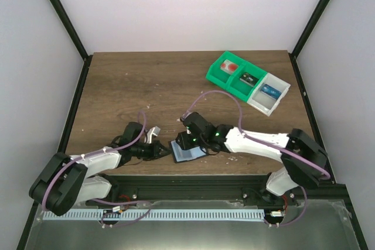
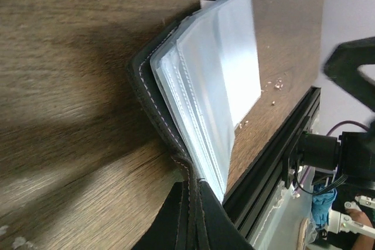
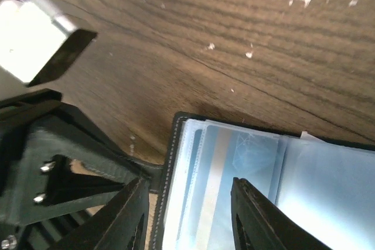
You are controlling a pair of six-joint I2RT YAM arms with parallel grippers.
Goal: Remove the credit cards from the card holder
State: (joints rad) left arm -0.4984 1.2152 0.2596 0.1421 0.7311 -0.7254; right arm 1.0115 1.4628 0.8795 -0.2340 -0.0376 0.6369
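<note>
Our left end effector [image 1: 162, 152] is clenched on the small black stitched tab [image 2: 190, 221] of the flat black leather card holder [image 2: 205, 98]. The holder lies open on the brown wooden worktop [image 1: 146, 86], its pale blue-grey clear plastic sleeves [image 3: 246, 162] fanned upward. Our right end effector [image 3: 188, 188] hangs over the holder with its jaws apart, straddling the sleeves at the outer edge with the tab; we cannot tell whether they touch. Well apart from the holder, toward the far right, sit the green and white plastic compartment trays [image 1: 255, 86].
</note>
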